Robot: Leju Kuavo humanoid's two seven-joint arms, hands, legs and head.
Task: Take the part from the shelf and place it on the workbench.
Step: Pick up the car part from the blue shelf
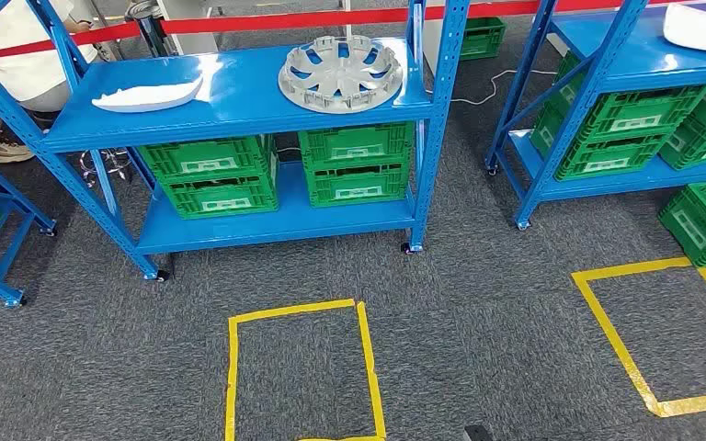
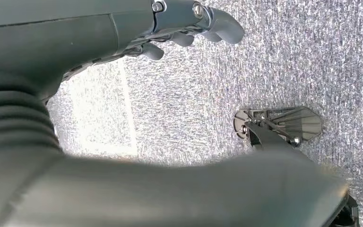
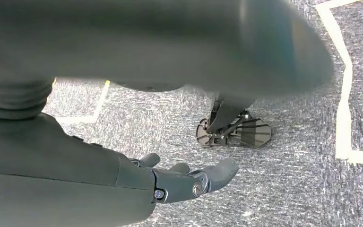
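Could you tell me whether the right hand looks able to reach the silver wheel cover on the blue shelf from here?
Probably not yet: the right hand hangs empty over the carpet, and the wheel cover lies beyond open floor.

The left hand (image 2: 189,28) shows just its fingertips past its own grey cover, and it is empty. A white part (image 1: 703,28) and a person (image 1: 18,55) are cut by the head view's edges, far from either hand.

A round grey plastic wheel cover (image 1: 341,73) lies on the top of the blue metal shelf (image 1: 239,101), with green plastic boxes (image 1: 276,170) below.
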